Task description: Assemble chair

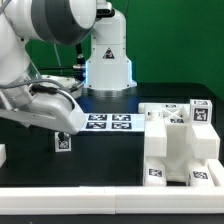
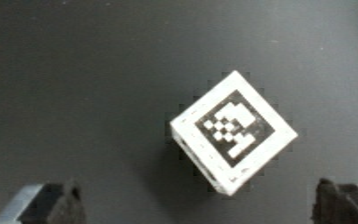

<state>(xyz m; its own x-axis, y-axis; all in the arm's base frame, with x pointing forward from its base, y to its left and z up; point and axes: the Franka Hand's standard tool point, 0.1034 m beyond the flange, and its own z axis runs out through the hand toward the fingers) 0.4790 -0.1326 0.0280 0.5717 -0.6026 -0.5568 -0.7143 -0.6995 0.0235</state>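
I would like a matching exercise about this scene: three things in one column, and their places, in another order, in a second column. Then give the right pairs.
Things:
1. marker board
2. small tagged part
3. stacked white chair parts

Places:
A. at the exterior view's right, near the table's front edge
B. flat on the table in front of the robot's base
C. under the gripper, at the exterior view's left

Pairs: 1-B, 2-C, 3-A

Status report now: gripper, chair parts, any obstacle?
Gripper open, jaws empty, above a small tagged part. Chair parts grouped at exterior view's right, untouched. Marker board behind, not blocking.
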